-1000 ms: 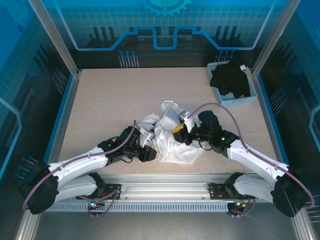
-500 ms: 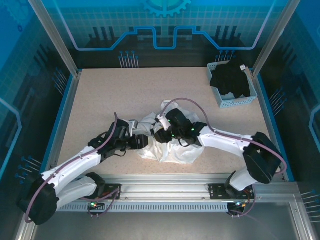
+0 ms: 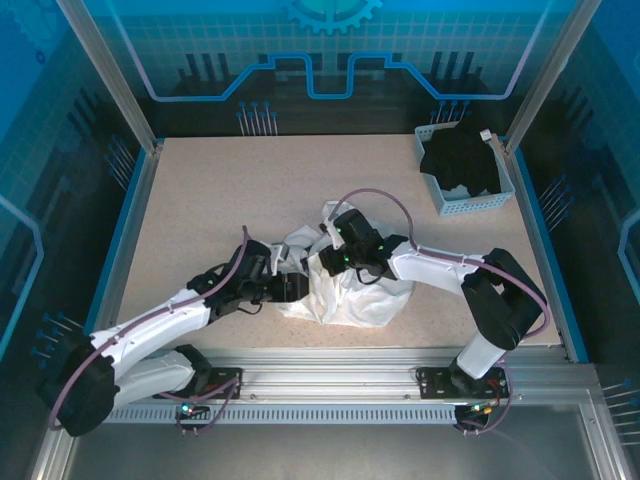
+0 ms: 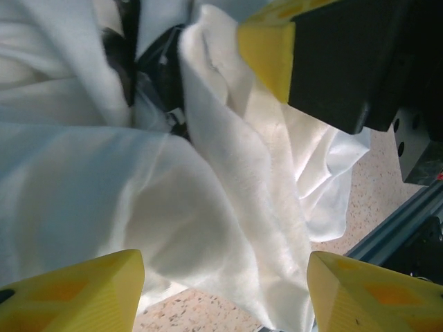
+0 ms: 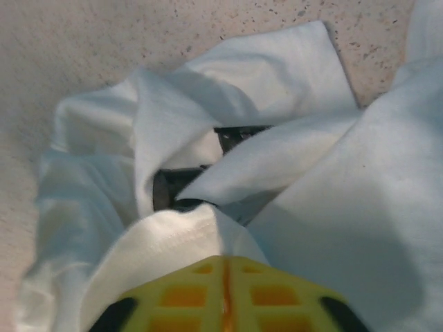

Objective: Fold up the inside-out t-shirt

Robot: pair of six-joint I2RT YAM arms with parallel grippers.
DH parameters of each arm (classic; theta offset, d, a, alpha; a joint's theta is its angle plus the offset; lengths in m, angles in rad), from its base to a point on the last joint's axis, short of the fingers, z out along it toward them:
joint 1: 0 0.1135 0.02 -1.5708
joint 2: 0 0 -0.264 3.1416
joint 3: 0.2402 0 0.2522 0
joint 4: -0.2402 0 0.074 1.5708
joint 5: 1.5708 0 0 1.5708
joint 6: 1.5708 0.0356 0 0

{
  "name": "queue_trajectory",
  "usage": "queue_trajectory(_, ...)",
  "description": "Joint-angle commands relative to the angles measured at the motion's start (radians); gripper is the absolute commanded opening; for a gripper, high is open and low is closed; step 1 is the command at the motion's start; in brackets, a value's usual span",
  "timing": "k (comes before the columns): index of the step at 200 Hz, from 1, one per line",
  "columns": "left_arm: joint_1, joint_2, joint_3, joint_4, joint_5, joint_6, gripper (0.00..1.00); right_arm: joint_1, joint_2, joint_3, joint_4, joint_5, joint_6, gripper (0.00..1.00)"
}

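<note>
The inside-out t-shirt lies as a crumpled white heap at the table's middle front. My left gripper is pushed against the heap's left side. In the left wrist view that gripper stands open, its yellow fingertips wide apart with a hanging fold of the t-shirt between them. My right gripper sits on top of the heap. Its yellow fingers are pressed together, with a hemmed fold of the t-shirt pinched at their tips. The right gripper's yellow finger also appears in the left wrist view.
A pale blue basket holding a black garment stands at the back right corner. The aluminium rail carrying both arm bases runs along the near edge. Bare speckled tabletop stretches behind and to the left of the heap.
My right gripper swung left onto the top of the heap, opened, then shut on a fold. My left gripper opened wider and pressed into the heap's left side.
</note>
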Motion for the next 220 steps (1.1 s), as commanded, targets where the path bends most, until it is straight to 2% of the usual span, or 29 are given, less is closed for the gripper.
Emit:
queue_trajectory(1, -0.034, 0.043, 0.070, 0.029, -0.021, 0.002, 0.65, -0.044, -0.063, -0.055, 0.079, -0.128, 0.042, 0.00)
queue_trajectory(41, -0.075, 0.108, 0.120, 0.050, -0.039, 0.001, 0.60, -0.100, -0.216, -0.174, 0.180, -0.237, 0.098, 0.00)
queue_trajectory(100, -0.076, 0.229, 0.161, 0.063, -0.064, 0.000, 0.48, -0.114, -0.312, -0.239, 0.192, -0.238, 0.116, 0.00)
queue_trajectory(112, -0.076, 0.252, 0.169, 0.079, -0.062, 0.002, 0.42, -0.117, -0.320, -0.245, 0.193, -0.237, 0.116, 0.00)
queue_trajectory(136, -0.074, 0.269, 0.180, 0.125, -0.044, 0.023, 0.18, -0.121, -0.347, -0.258, 0.181, -0.235, 0.092, 0.00)
queue_trajectory(157, -0.061, 0.235, 0.184, 0.147, -0.004, 0.074, 0.00, -0.139, -0.398, -0.268, 0.157, -0.248, 0.039, 0.00)
queue_trajectory(183, -0.008, 0.108, 0.157, 0.209, 0.114, 0.121, 0.00, -0.181, -0.480, -0.258, 0.086, -0.346, -0.088, 0.00)
queue_trajectory(220, 0.068, -0.071, 0.117, 0.293, 0.251, 0.114, 0.00, -0.205, -0.598, -0.245, -0.020, -0.467, -0.242, 0.00)
